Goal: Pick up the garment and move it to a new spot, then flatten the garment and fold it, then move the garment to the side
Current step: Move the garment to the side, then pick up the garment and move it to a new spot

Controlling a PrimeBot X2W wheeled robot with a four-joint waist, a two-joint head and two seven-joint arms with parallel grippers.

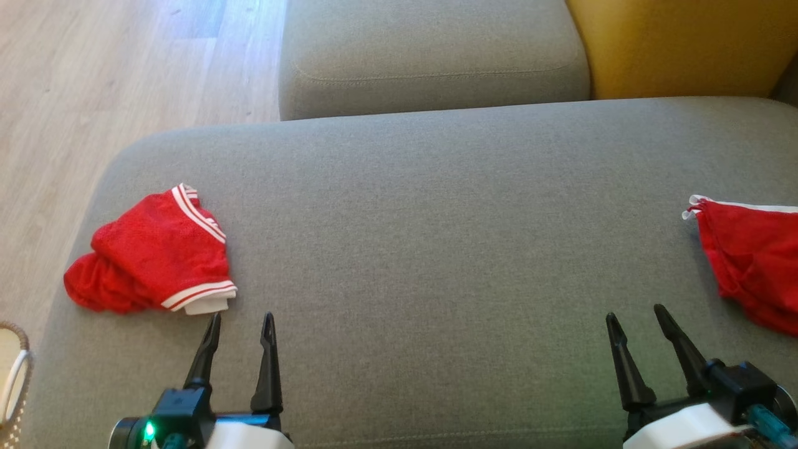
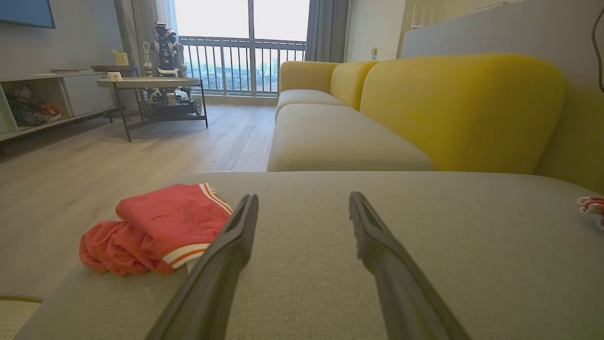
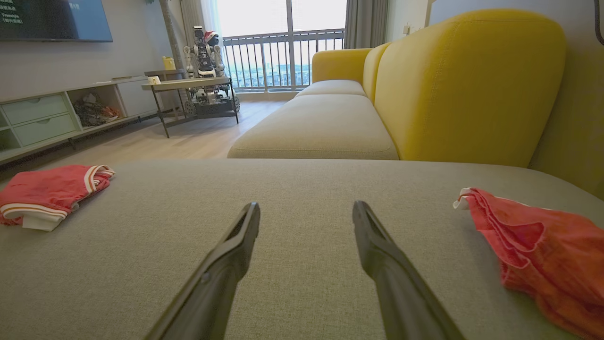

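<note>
Red garment (image 1: pixel 754 262) is being seen crumpled at the right edge of the grey cushion (image 1: pixel 436 262). A crumpled red piece (image 1: pixel 156 255) is being rested at the left, probably next to be picked up. The left gripper (image 1: pixel 242 318) and right gripper (image 1: pixel 634 313) are being held open, empty.

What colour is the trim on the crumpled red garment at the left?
White, on the crumpled red mesh garment; clearest in the head view.
</note>
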